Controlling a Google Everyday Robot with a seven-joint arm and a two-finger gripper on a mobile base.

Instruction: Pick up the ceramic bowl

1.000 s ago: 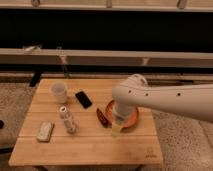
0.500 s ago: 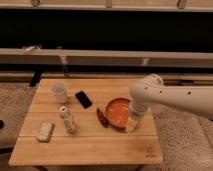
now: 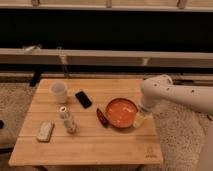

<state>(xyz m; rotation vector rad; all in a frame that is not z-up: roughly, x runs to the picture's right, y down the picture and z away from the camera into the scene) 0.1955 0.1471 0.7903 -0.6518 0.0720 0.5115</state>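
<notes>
1. Camera view: I see the gripper [image 3: 140, 118] at the right edge of the ceramic bowl [image 3: 121, 112], hanging from the white arm [image 3: 165, 94] that comes in from the right.
2. I cannot tell whether the gripper touches the bowl's right rim or is just clear of it. I cannot tell whether the claw is released or clenched, nor whether it grasps the rim.
3. The ceramic bowl rests on the wooden table [image 3: 100, 145], right of centre, its orange-red inside facing up.
4. A small dark red object [image 3: 102, 117] lies just beside the bowl's left rim. Farther left are a black phone [image 3: 83, 99], a white cup [image 3: 59, 91], a small upright bottle [image 3: 67, 120] and a flat pale object [image 3: 45, 131].
5. Against a second ago: the arm then hid most of the bowl. Half a second ago it had swung right and uncovered most of it. Now it is farther right again, and nearly the whole bowl shows.
6. The bowl itself sits in roughly the same spot as half a second ago, and the other items have not shifted.
</notes>
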